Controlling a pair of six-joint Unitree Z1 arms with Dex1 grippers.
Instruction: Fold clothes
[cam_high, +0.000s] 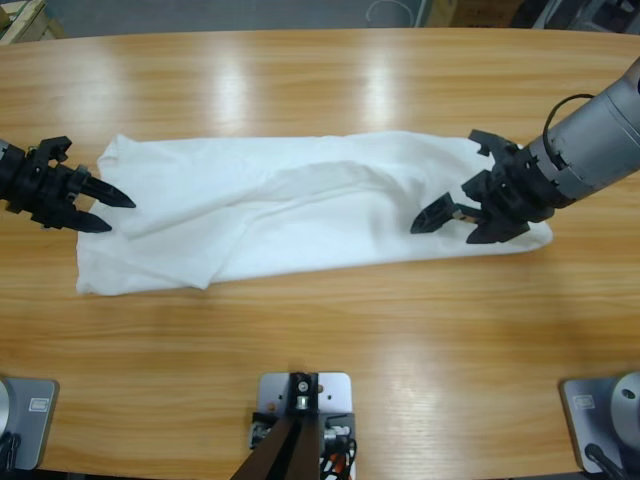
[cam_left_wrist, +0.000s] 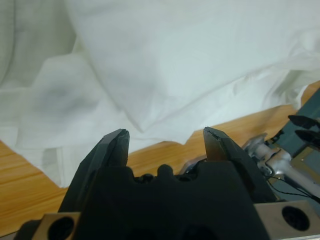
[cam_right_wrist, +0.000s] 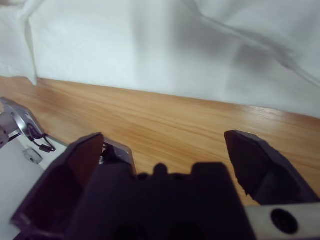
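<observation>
Bare wood runs along the near edge of the table, and beyond it the white T-shirt lies as a long, rumpled band from left to right across the middle, one loose flap hanging toward the near left corner. At its left end the left gripper points inward, jaws moderately apart and holding nothing, tips just at the cloth's edge. Over the right end the right gripper hangs above the fabric, jaws spread wide and also empty. By the look of it the lengthwise fold is made and a crosswise fold is due. That calls for each gripper to pinch an end cleanly, through every layer, before one end is carried over the other.
</observation>
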